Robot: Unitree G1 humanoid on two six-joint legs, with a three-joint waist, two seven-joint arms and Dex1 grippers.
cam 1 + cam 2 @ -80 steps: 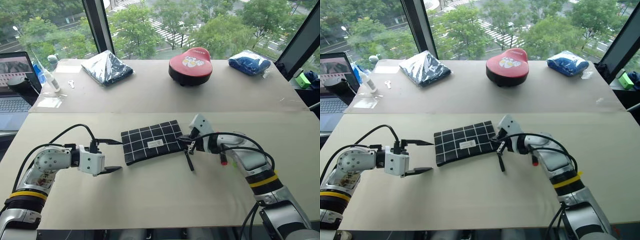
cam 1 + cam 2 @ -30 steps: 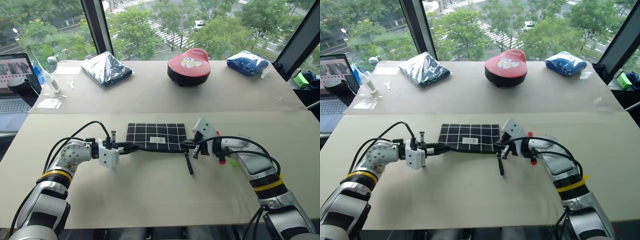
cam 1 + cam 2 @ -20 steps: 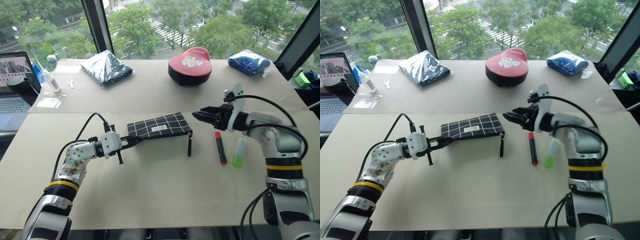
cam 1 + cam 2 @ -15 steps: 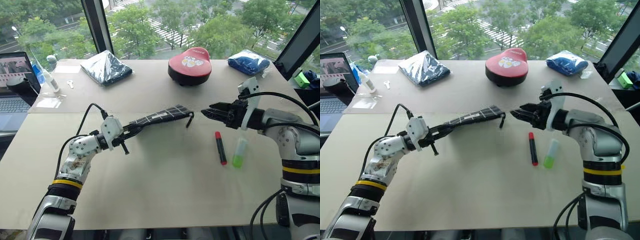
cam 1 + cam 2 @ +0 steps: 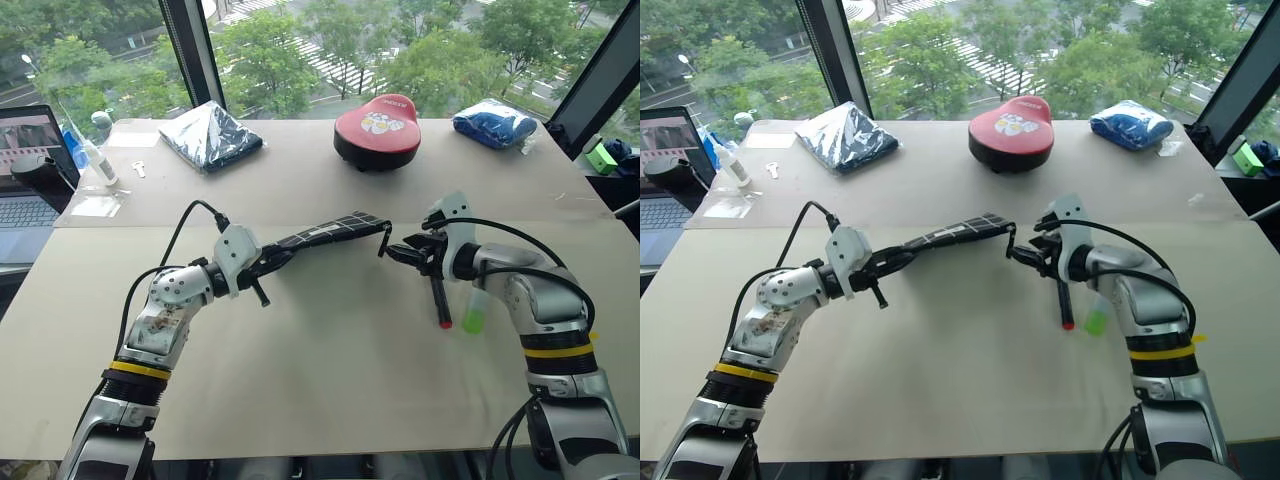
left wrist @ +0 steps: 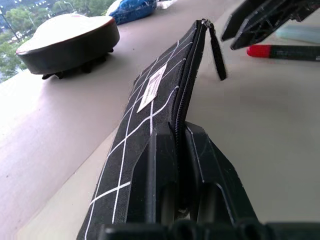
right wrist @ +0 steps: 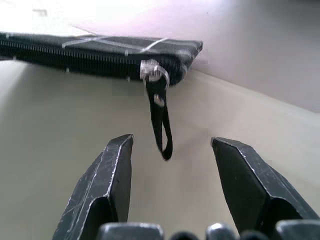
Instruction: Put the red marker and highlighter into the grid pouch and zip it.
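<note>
Left gripper (image 5: pixel 262 266) fingers clamped the grid pouch (image 5: pixel 330 231), lifted off the surface mid-table, presenting its pull strap (image 7: pixel 161 125); right gripper (image 7: pixel 172 150) fingers were spread, empty, straddling it.

The grid pouch (image 5: pixel 325 232), black with white grid lines and a small white label, is held clear of the worktop (image 5: pixel 330 400), tilted edge-up, one end pinched between closed fingers (image 6: pixel 165 175). Its black zipper pull strap (image 7: pixel 161 125) hangs from the free end, with the zipper run along the upper edge. The red marker (image 5: pixel 440 300), dark-bodied with a red cap, and the light-green highlighter (image 5: pixel 474 315) are laid side by side on the worktop, toward its right edge.
</note>
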